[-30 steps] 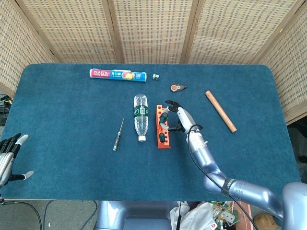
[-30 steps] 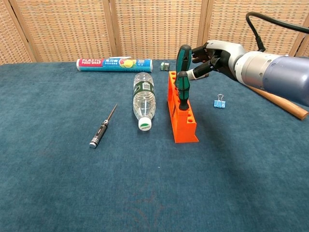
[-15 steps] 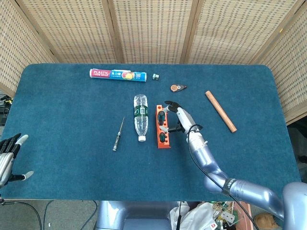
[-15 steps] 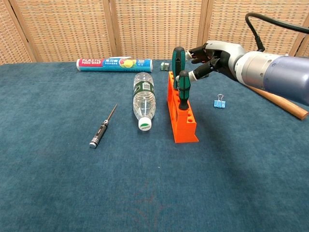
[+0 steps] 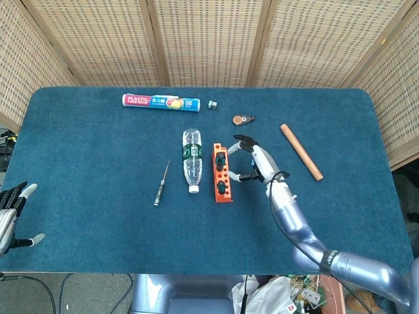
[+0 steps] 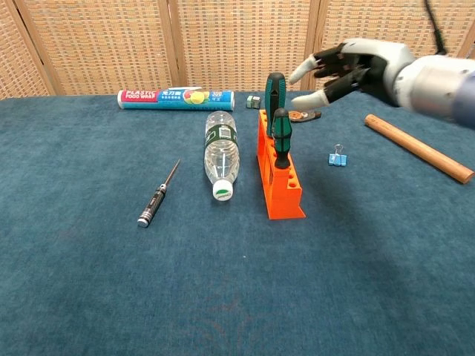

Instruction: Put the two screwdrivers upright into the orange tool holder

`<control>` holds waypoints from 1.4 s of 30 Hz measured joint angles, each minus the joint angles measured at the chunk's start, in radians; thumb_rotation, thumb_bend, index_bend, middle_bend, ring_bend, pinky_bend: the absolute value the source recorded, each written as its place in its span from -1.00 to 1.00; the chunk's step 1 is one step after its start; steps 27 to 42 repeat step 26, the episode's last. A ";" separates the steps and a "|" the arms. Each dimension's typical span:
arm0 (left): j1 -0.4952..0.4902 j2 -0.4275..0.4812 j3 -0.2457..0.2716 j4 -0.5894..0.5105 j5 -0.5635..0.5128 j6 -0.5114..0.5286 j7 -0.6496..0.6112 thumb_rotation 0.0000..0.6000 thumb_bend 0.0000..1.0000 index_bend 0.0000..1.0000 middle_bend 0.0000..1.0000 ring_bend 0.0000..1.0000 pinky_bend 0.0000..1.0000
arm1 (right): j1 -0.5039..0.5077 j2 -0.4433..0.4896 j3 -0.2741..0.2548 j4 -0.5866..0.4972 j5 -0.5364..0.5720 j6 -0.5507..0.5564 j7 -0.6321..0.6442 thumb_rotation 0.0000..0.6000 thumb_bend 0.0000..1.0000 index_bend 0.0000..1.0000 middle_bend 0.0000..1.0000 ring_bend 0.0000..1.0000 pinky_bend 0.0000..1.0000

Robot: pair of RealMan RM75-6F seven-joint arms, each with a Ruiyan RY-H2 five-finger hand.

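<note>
Two green-handled screwdrivers (image 6: 277, 111) upright in orange tool holder (image 6: 280, 182) on blue bench (image 6: 111, 282); task seemingly complete; right hand (image 6: 345, 67) spread wide, empty, just beside; left hand (image 5: 10, 216) open, well apart

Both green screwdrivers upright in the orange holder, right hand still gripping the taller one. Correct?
Not quite. Both green screwdrivers do stand upright in the orange holder, but the right hand grips nothing: in the chest view it is open, fingers spread, clear of the handles to their right. The head view agrees.
</note>
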 measured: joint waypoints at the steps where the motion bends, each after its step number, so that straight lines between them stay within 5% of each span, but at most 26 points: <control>1: 0.002 0.000 0.000 0.000 0.003 0.005 -0.002 1.00 -1.00 -1.00 -1.00 -1.00 -1.00 | -0.019 0.024 -0.008 -0.020 -0.025 0.014 0.001 1.00 -0.65 -0.28 -0.79 -1.00 -0.97; 7: 0.023 0.007 0.011 -0.006 0.055 0.049 -0.016 1.00 -1.00 -1.00 -1.00 -1.00 -1.00 | -0.132 0.152 -0.102 -0.058 -0.245 0.134 -0.019 1.00 -1.00 -0.51 -0.98 -1.00 -1.00; 11: 0.044 0.008 0.026 -0.011 0.104 0.093 -0.017 1.00 -1.00 -1.00 -1.00 -1.00 -1.00 | -0.238 0.244 -0.209 -0.055 -0.429 0.260 -0.054 1.00 -1.00 -0.77 -1.00 -1.00 -1.00; 19: 0.069 -0.019 0.045 0.007 0.173 0.145 0.003 1.00 -1.00 -1.00 -1.00 -1.00 -1.00 | -0.455 0.306 -0.372 0.037 -0.628 0.557 -0.131 1.00 -1.00 -0.89 -1.00 -1.00 -1.00; 26: 0.093 -0.030 0.061 0.013 0.225 0.189 0.022 1.00 -1.00 -1.00 -1.00 -1.00 -1.00 | -0.562 0.303 -0.422 0.100 -0.730 0.725 -0.225 1.00 -1.00 -0.89 -1.00 -1.00 -1.00; 42: 0.093 -0.030 0.061 0.013 0.225 0.189 0.022 1.00 -1.00 -1.00 -1.00 -1.00 -1.00 | -0.562 0.303 -0.422 0.100 -0.730 0.725 -0.225 1.00 -1.00 -0.89 -1.00 -1.00 -1.00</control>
